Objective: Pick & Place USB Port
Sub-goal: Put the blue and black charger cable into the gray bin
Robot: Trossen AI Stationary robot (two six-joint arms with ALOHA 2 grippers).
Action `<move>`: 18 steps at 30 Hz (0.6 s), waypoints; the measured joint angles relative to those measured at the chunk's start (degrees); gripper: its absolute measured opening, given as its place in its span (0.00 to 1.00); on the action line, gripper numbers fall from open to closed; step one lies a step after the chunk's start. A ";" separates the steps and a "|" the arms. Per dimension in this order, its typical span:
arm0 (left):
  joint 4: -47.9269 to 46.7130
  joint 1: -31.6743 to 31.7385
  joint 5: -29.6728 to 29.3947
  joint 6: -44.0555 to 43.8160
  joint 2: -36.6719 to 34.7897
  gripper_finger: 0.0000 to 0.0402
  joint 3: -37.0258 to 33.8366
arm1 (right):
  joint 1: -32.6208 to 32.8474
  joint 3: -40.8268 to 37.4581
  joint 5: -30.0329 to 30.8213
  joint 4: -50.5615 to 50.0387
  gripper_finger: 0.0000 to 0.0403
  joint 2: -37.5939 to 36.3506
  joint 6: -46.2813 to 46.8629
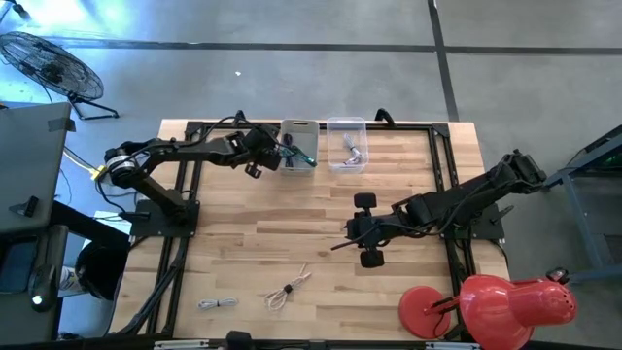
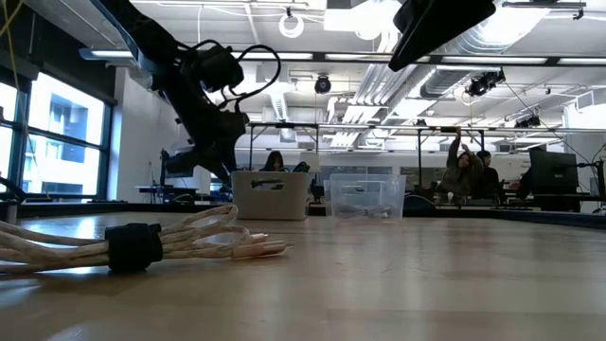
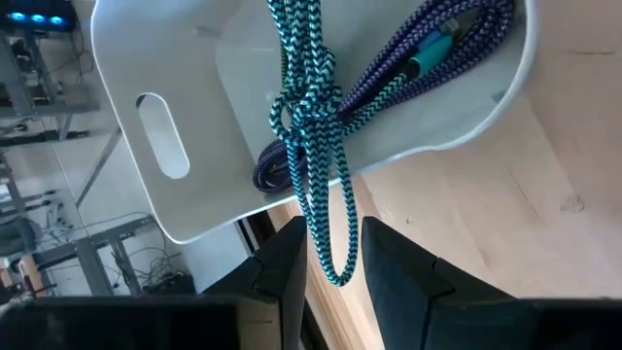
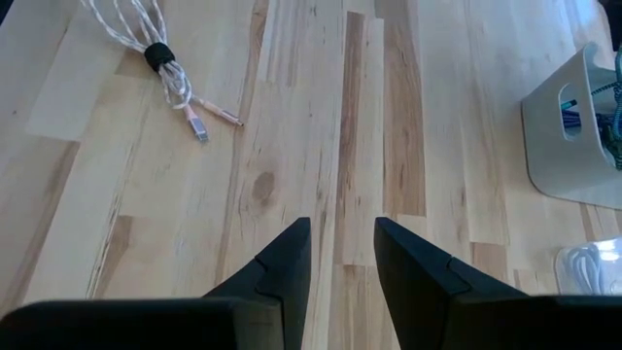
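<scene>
USB cable, teal braided [image 3: 316, 146], is seen hanging between the left gripper's fingers [image 3: 330, 282], its loop drooping past the fingertips over the rim of the white bin [image 3: 185, 87]. The fingers are set narrowly apart with the cable strands between them; whether the cable is actually pinched cannot be told. A different, purple braided cable is coiled inside the white bin, with a teal connector end visible.

In the high view the left gripper [image 1: 264, 146] is positioned at the white bin [image 1: 298, 131] near the far edge of the table [image 1: 253, 233], with teal cable visible at the bin. Just beside it a clear plastic bin [image 1: 347, 126] is placed, holding a small light-coloured cable [image 1: 354, 153].

The right gripper [image 4: 340, 262] is held over bare table at mid-table, fingers slightly apart, nothing between them. In the high view it [image 1: 352, 233] is located well apart from both bins.

A pale bundled cable with a dark tie [image 4: 160, 63] lies on the table near the front edge [image 1: 287, 289]. A second small grey cable bundle [image 1: 217, 304] lies to its left. A red lamp [image 1: 505, 303] sits at the front right corner.
</scene>
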 joint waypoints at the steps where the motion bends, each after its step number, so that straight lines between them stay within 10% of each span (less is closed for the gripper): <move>1: 0.00 0.00 0.00 0.00 -0.01 0.24 0.00 | 0.00 0.00 -0.01 0.02 0.27 0.00 0.00; 18: -1.22 4.52 2.88 -3.67 -0.01 0.01 0.02 | 0.00 0.00 -0.01 0.11 0.27 0.00 0.02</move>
